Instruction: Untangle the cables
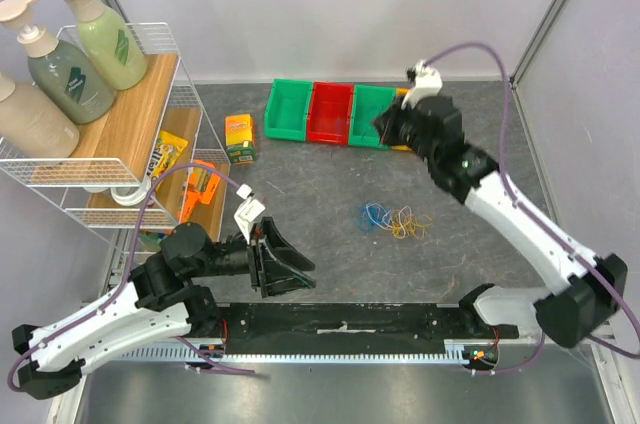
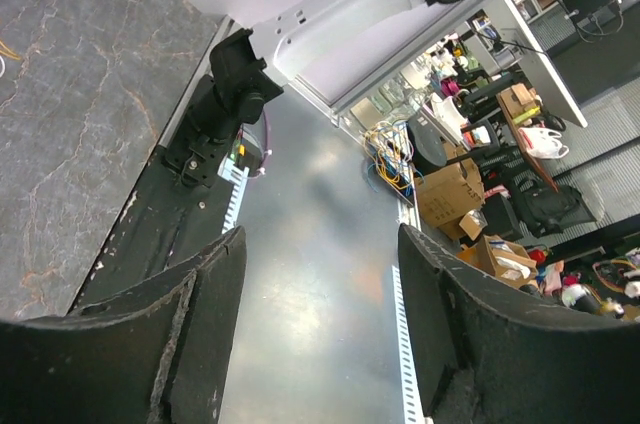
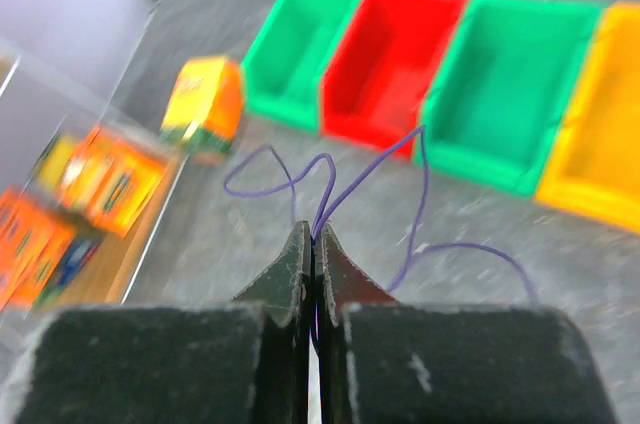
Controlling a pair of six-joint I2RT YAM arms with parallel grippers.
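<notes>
Top view: we find the cables [image 1: 395, 218] heaped mid-table, at 6 o'clock from the right gripper [image 1: 383, 126] and 2 o'clock from the left gripper [image 1: 295, 266]. Left wrist: we see jaws spread, empty. Right wrist: jaws pinch a purple cable [image 3: 368, 182] looping toward 12 o'clock.

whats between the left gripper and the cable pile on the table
Nothing: the top view shows only bare table between the left gripper and the cable pile.

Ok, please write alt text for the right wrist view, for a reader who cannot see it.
The right gripper is shut on a thin purple cable that curls up from its closed jaws above the grey table. Blurred behind: a row of bins, green, red, green and yellow, and a yellow box at left.
</notes>
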